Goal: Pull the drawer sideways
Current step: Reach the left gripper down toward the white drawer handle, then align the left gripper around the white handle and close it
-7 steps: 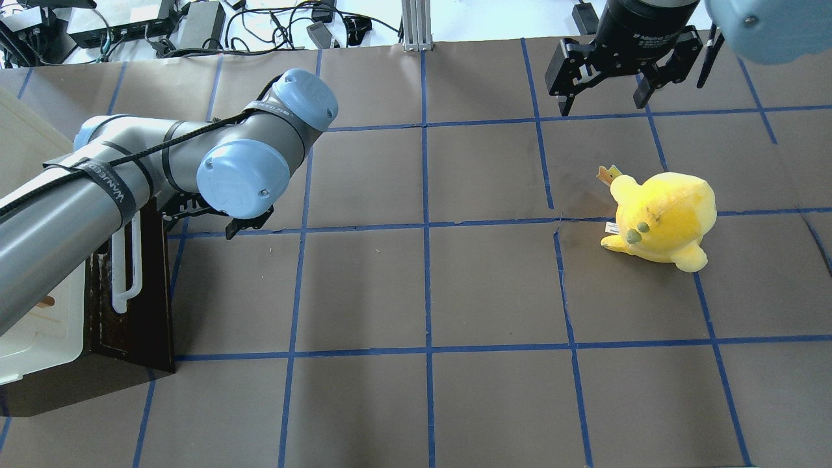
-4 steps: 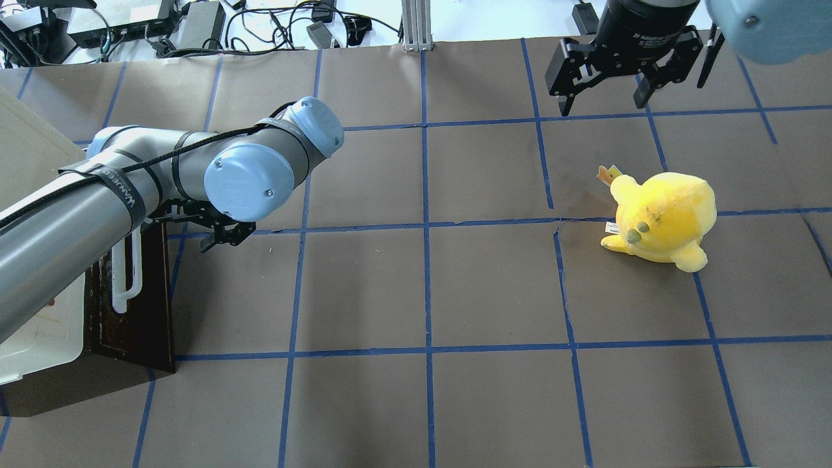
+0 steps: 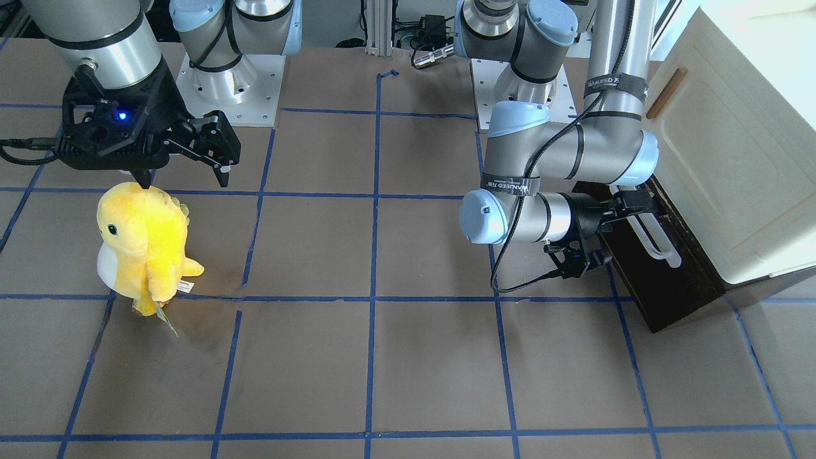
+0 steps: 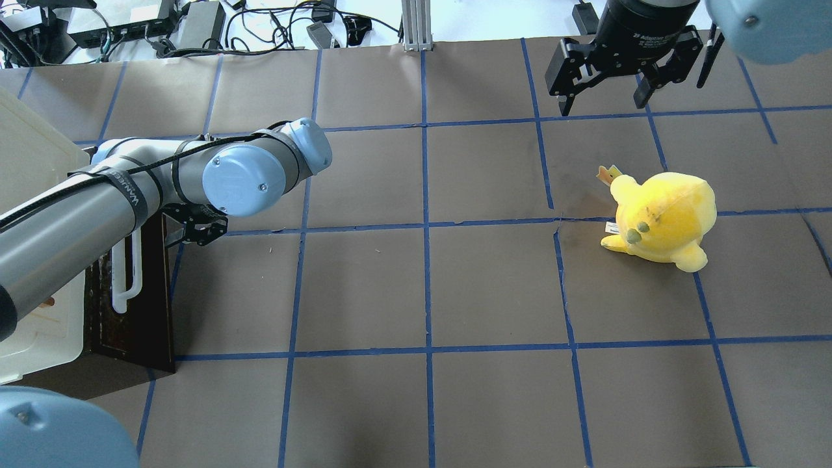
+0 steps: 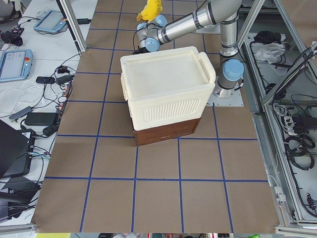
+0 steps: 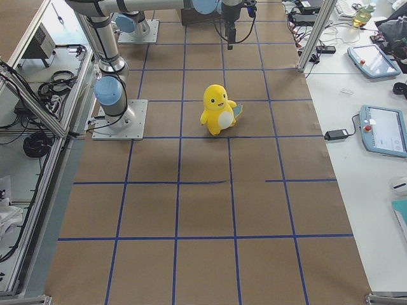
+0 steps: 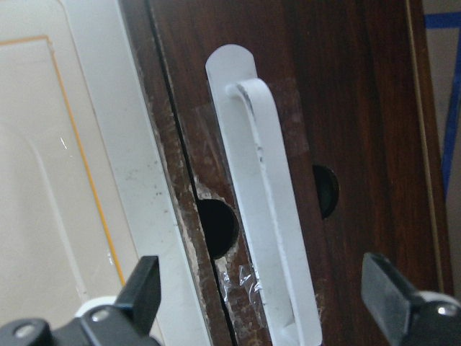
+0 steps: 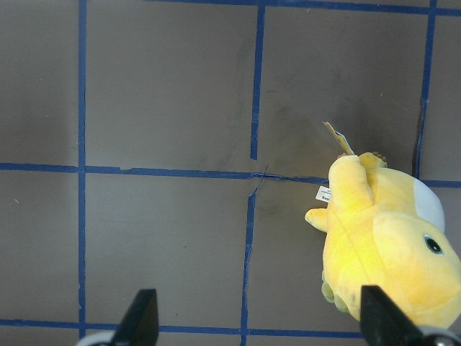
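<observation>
Overhead exterior view: brown drawer [image 4: 140, 312] low under the cream cabinet [image 4: 26, 162] at the left end of the tabletop [image 4: 494, 286]. Left fingers [image 4: 205, 231] spread wide right by its white handle [image 4: 121, 292], holding nothing. Right fingers [image 4: 563, 97] wide open too, empty, up past the yellow plush toy [image 4: 663, 218].

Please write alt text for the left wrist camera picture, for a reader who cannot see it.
A white bar handle on a dark brown drawer front runs top to bottom, framed by the open left gripper, which does not touch it. A cream panel lies on the left.
</observation>
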